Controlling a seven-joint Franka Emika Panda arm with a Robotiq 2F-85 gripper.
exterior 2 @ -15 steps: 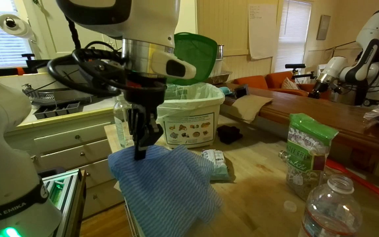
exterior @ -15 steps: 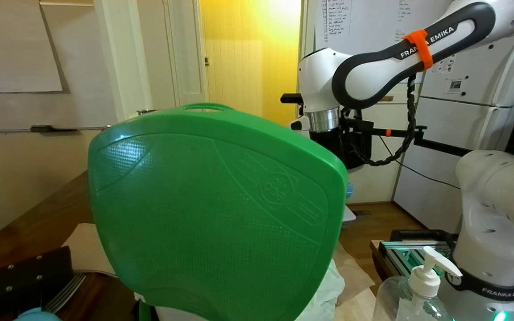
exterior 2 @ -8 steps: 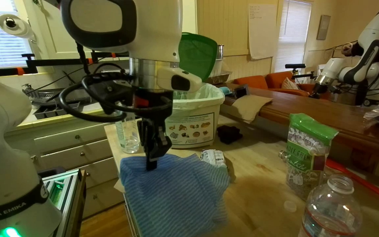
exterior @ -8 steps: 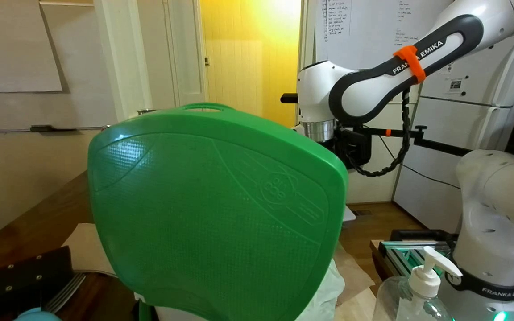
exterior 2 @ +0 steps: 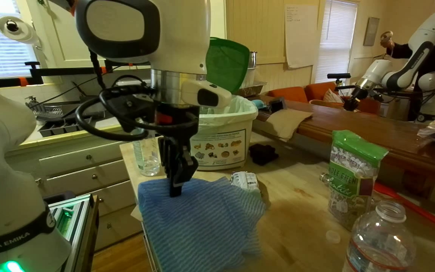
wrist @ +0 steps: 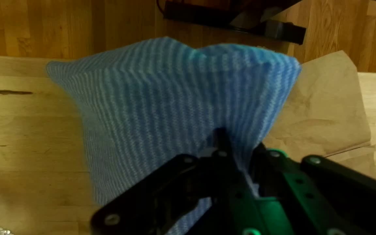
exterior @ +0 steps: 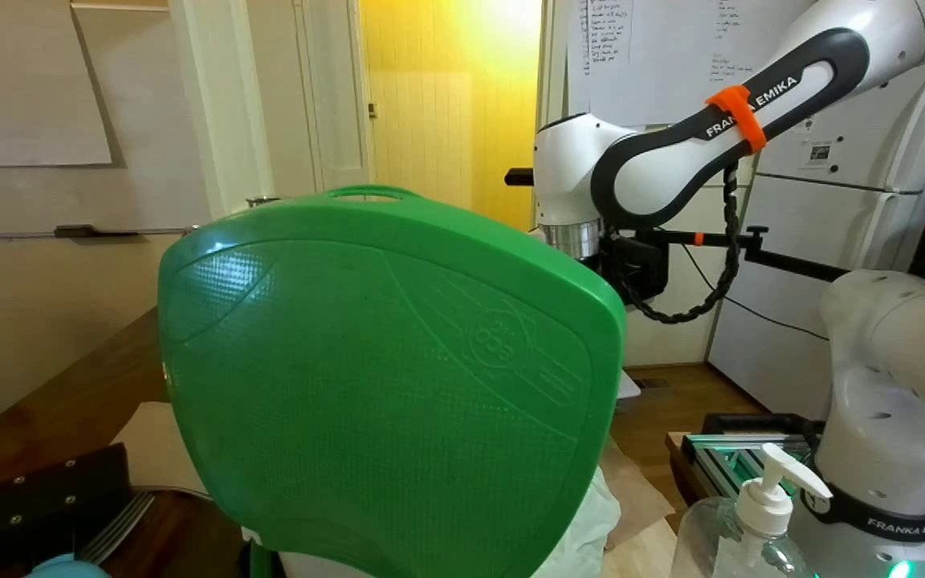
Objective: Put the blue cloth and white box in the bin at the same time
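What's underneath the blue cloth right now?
In the wrist view, tabletop, floor and partly hidden brown paper show past the edges of the blue cloth. Whatever lies directly beneath it is covered, so I can't tell what's there.

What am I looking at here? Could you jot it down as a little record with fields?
Hand: letting go of a blue striped cloth
Bin: white, lined, standing on the wooden worktop
Lid: green, standing open
White box: not clearly identifiable
Nearby: bag of green lentils, uncapped plastic bottle
Progress: cloth not yet in the bin
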